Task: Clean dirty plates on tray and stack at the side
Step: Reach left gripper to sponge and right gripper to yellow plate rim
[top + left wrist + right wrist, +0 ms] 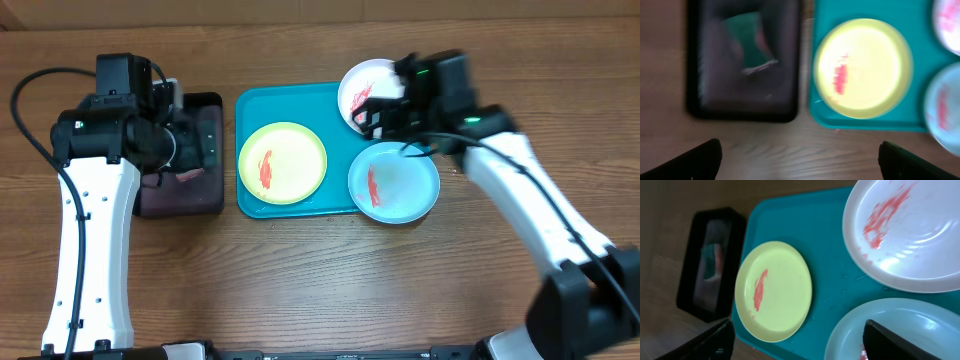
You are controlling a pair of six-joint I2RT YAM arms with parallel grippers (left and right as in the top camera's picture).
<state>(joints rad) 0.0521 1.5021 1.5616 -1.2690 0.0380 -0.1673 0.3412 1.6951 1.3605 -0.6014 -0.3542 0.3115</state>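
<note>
The turquoise tray [338,170] holds three plates, each with a red smear. The lime-green plate [283,163] lies at its left. The white plate [360,88] sits at the back right, tilted on the rim. The pale mint-blue plate [394,182] overhangs the front right corner. My right gripper [385,115] hovers open over the white and blue plates, holding nothing [797,340]. My left gripper [185,150] is open above the black tray [185,160], empty [800,162].
The black tray [742,65] left of the turquoise tray holds a sponge with a green top [747,42]. Bare wooden table [300,280] lies in front of both trays.
</note>
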